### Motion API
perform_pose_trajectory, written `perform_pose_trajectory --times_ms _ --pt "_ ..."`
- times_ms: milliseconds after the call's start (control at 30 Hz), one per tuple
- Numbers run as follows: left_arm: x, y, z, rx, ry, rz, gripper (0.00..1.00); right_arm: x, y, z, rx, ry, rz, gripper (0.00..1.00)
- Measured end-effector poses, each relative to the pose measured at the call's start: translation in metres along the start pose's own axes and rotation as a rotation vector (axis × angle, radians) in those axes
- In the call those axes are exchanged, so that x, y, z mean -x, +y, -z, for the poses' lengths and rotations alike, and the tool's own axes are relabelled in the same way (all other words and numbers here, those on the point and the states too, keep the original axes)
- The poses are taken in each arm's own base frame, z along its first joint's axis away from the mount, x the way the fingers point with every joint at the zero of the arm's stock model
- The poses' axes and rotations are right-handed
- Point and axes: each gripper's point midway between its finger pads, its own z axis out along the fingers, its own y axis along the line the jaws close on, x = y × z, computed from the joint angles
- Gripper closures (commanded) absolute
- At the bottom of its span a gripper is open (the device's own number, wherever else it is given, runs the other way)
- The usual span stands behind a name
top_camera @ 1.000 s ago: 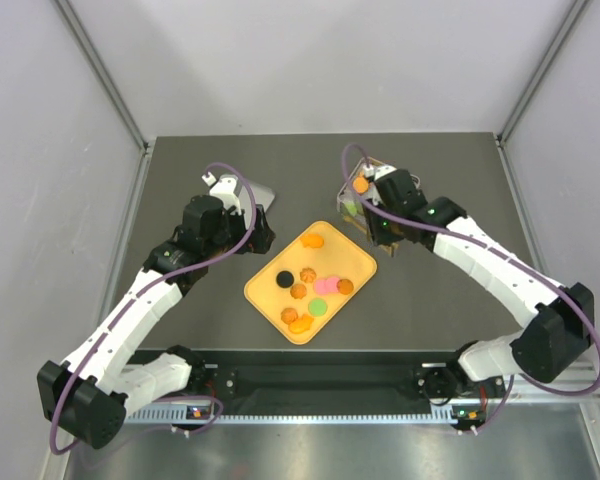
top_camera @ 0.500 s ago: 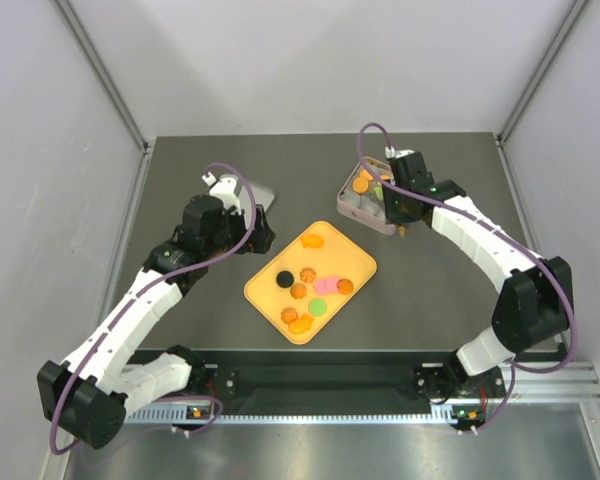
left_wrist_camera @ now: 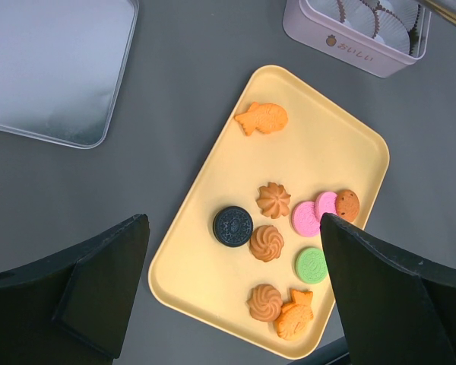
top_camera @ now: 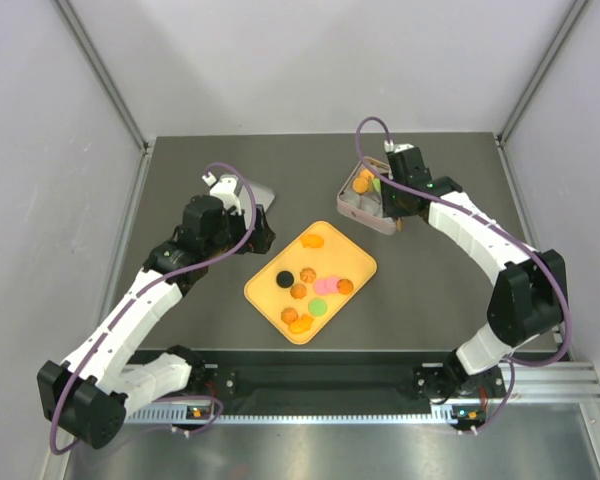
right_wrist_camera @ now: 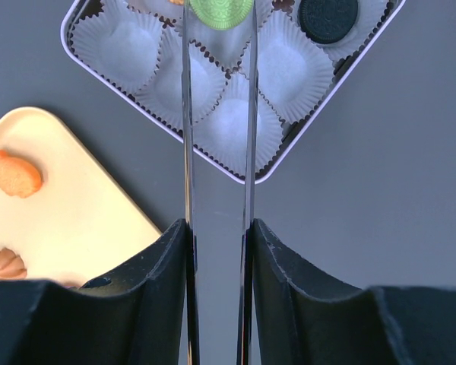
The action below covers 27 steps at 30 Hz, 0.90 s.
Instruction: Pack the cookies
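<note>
Several cookies lie on the orange tray (top_camera: 263,296): an orange fish (left_wrist_camera: 262,118), a black one (left_wrist_camera: 232,226), orange swirls (left_wrist_camera: 273,200), pink ones (left_wrist_camera: 306,218) and a green one (left_wrist_camera: 311,265). My right gripper (right_wrist_camera: 216,243) is shut on metal tongs (right_wrist_camera: 186,152). The tong tips pinch a green cookie (right_wrist_camera: 220,11) above the paper cups of the pink tin (right_wrist_camera: 313,122). A black cookie (right_wrist_camera: 328,17) sits in one cup. In the top view an orange cookie (top_camera: 363,183) shows in the tin (top_camera: 348,206). My left gripper (left_wrist_camera: 235,304) is open and empty above the table, off the tray's far left side.
The tin's silver lid (left_wrist_camera: 53,68) (top_camera: 263,193) lies flat on the dark table left of the tray, beside the left arm. Grey walls enclose the table on three sides.
My right wrist has turned a little and moved a short way, keeping the tongs and the green cookie over the tin. The left arm and the tray cookies have not moved.
</note>
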Motion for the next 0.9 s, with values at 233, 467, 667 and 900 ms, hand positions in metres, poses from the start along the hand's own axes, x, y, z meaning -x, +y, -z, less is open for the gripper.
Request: perform_pose_trajectory --times_ms 233,467,667,900 --pt "0.0000 -0.0001 0.0000 0.000 0.000 0.000 0.01 0.0002 -0.0002 -0.0016 -0.001 0.000 -0.001 0.64" --pt "0.0000 -0.0001 0.0000 0.000 0.000 0.000 0.01 0.0006 -0.0011 -0.0019 -0.005 -0.002 -0.002 0.64" --pt "0.0000 -0.0001 0.0000 0.000 0.000 0.000 0.01 -0.0005 -0.0028 -0.0029 -0.008 0.000 -0.005 0.64" --pt "0.0000 -0.0001 0.0000 0.000 0.000 0.000 0.01 -0.0051 -0.0033 -0.0042 -0.010 0.011 -0.003 0.63"
